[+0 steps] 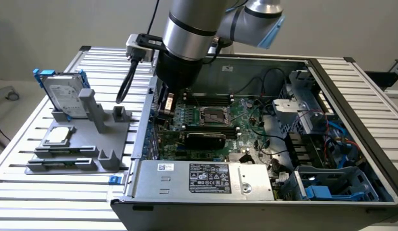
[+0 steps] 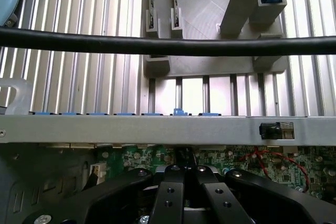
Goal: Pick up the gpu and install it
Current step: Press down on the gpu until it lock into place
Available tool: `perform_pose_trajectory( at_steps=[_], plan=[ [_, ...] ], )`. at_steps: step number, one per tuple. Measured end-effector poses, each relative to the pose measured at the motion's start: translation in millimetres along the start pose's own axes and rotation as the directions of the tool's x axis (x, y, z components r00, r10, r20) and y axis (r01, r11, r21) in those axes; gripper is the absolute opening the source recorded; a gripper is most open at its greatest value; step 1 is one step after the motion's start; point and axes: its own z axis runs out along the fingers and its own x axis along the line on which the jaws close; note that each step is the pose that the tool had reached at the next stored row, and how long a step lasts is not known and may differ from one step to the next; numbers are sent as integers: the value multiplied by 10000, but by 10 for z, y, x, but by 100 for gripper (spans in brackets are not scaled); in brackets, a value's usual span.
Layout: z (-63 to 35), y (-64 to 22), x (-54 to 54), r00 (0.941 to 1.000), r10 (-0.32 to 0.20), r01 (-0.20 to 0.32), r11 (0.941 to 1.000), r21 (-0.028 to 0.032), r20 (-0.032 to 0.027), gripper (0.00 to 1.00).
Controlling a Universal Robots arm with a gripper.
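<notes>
The gpu (image 1: 204, 139) shows its black rounded shroud and stands on edge on the green motherboard (image 1: 247, 125), inside the open computer case (image 1: 199, 180). My gripper (image 1: 165, 113) reaches down into the case near its wall on the exterior view's left, a little left of and behind the gpu. In the wrist view my gripper (image 2: 185, 176) is shut, its black fingers (image 2: 169, 190) pressed together just over the motherboard (image 2: 273, 163). I see nothing held between them. Whether the fingers touch the board is hidden.
A grey parts fixture (image 1: 73, 144) on the slatted table (image 1: 38, 192) holds a silver hard drive with a blue frame (image 1: 62, 94). The case wall (image 2: 131, 128) runs close beside the gripper. A black cable (image 2: 157, 45) crosses the wrist view. Drive cages and wiring (image 1: 314, 144) crowd the case's right side.
</notes>
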Motion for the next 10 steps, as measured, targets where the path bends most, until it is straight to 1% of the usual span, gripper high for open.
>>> perform_pose_trajectory(
  at_steps=[5, 7, 10],
  plan=[
    [-1, 0, -1, 10000, 9, -9, 10000, -16, 13, 11],
    [-18, 3, 0, 10000, 9, -8, 10000, -21, 25, 11],
    [-63, -3, 3, 10000, 10, -10, 10000, -24, 10, 11]
  ],
)
